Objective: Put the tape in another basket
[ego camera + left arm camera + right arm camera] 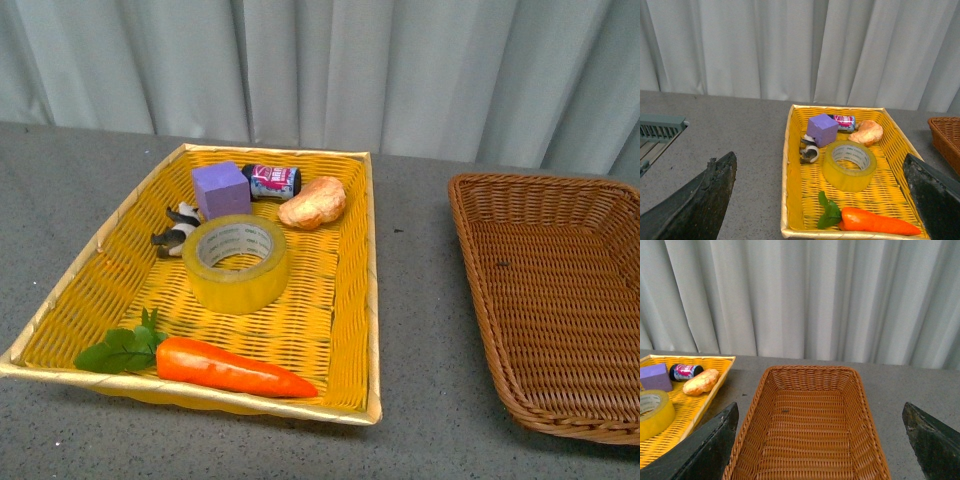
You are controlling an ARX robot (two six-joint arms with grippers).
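Yellow tape [236, 262] lies in its tray [373, 300] — left gripper [817, 161], right gripper [820, 409] both hover wide-spread.

Front camera looks down on yellow tray [312, 322] frame-left and basket [560, 300] frame-right; wrist cameras sit back, both catching the tape [236, 286].

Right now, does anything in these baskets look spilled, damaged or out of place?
Nothing serious. The tape lies flat in the yellow tray, everything contained. Only oddities: the small can lies on its side, and a dark speck sits on the basket floor.
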